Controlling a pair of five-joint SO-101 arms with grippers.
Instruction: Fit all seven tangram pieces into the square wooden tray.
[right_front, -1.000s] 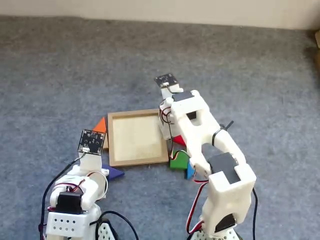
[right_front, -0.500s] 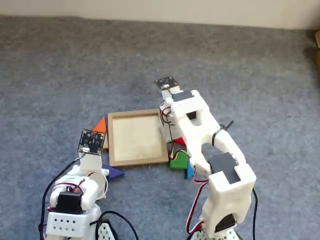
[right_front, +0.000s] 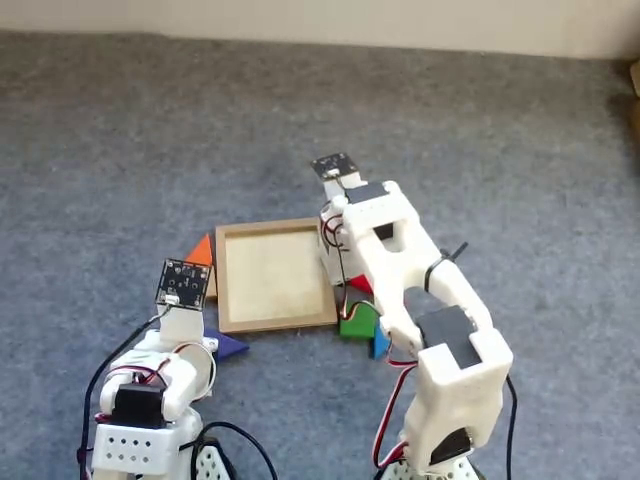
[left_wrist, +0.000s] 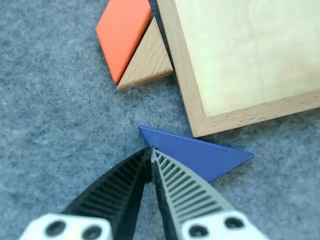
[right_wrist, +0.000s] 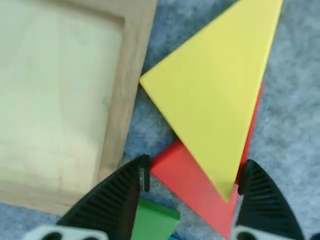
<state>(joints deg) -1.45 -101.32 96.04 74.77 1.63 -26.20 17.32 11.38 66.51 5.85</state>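
Sitting bare on the grey felt table (right_front: 120, 130), the square wooden tray (right_front: 280, 322) has pieces along both sides. The left claw (left_wrist: 150, 150), jaws pressed together and holding nothing, touches a corner of the blue triangle (left_wrist: 200, 155) near the tray's near-left corner. Farther off, the orange parallelogram (left_wrist: 122, 30) and wooden triangle (left_wrist: 147, 62) touch. The right claw (right_wrist: 195, 172) gapes wide, empty, over the yellow triangle (right_wrist: 215, 95), which overlaps the red piece (right_wrist: 195, 187) right of the tray.
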